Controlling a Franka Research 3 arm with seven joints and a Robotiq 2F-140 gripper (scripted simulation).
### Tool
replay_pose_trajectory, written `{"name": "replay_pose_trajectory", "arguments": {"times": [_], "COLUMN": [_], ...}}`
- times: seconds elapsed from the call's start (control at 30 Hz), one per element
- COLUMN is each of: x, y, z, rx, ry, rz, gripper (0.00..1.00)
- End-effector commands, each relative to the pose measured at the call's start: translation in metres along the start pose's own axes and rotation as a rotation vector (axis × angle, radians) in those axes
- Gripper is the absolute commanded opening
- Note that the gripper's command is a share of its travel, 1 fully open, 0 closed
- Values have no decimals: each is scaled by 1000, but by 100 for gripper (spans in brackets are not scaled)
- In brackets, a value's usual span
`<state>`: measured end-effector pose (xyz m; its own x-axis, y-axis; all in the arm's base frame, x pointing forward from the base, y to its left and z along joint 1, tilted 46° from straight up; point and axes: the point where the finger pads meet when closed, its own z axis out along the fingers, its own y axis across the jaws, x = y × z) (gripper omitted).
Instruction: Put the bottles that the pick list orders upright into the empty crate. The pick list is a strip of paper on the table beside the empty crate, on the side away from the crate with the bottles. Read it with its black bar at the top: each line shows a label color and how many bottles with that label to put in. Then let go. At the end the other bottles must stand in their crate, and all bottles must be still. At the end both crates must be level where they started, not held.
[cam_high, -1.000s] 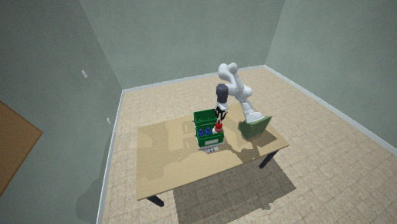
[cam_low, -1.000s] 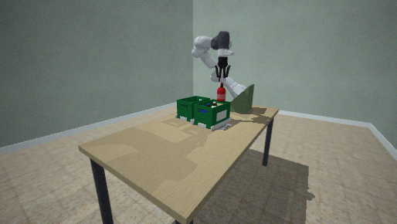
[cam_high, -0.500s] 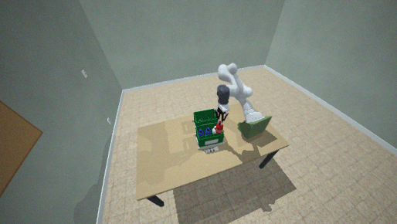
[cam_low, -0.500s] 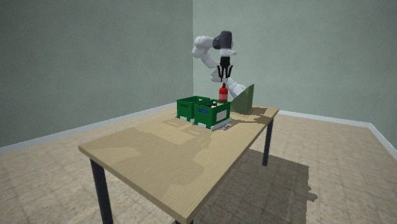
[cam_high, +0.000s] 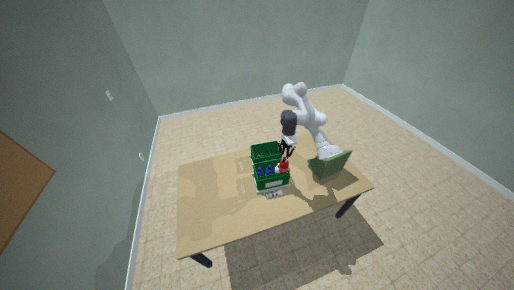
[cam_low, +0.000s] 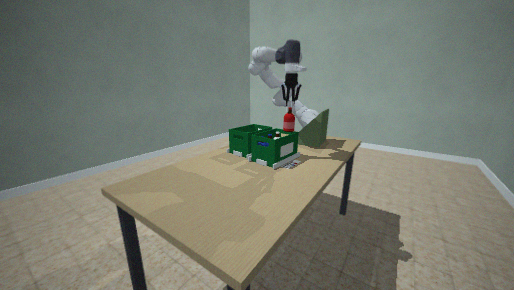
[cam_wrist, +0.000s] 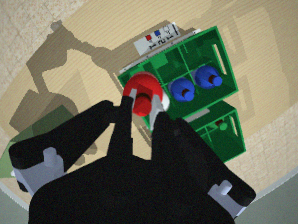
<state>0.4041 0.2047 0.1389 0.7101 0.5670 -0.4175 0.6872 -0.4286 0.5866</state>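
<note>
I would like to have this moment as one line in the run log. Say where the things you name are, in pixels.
gripper (cam_high: 285, 154) (cam_low: 290, 105) (cam_wrist: 143, 99): shut on red bottle (cam_high: 284, 167) (cam_low: 289, 123) (cam_wrist: 134, 85) | bottle: upright, above crate (cam_high: 259, 186) (cam_low: 263, 154) (cam_wrist: 230, 80) beside pick list (cam_high: 274, 195) (cam_low: 292, 164) (cam_wrist: 159, 39) | that crate: two blue bottles (cam_high: 269, 171) (cam_wrist: 181, 90), one white

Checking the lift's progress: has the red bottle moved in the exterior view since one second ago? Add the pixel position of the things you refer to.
Yes, slightly: the red bottle (cam_high: 284, 167) (cam_low: 289, 122) (cam_wrist: 142, 82) has shifted right against the bottle crate (cam_high: 261, 184) (cam_low: 262, 154) (cam_wrist: 231, 80), toward the green panel (cam_high: 331, 167) (cam_low: 316, 131) (cam_wrist: 40, 126).
</note>
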Motion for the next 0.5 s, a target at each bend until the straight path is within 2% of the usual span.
{"name": "replay_pose_trajectory", "arguments": {"times": [0.0,0.47], "x": [3,4], "y": [0,0], "z": [-5,-5], "rx": [-5,-5], "ry": [11,11], "rz": [7,7], "gripper": [0,0]}}
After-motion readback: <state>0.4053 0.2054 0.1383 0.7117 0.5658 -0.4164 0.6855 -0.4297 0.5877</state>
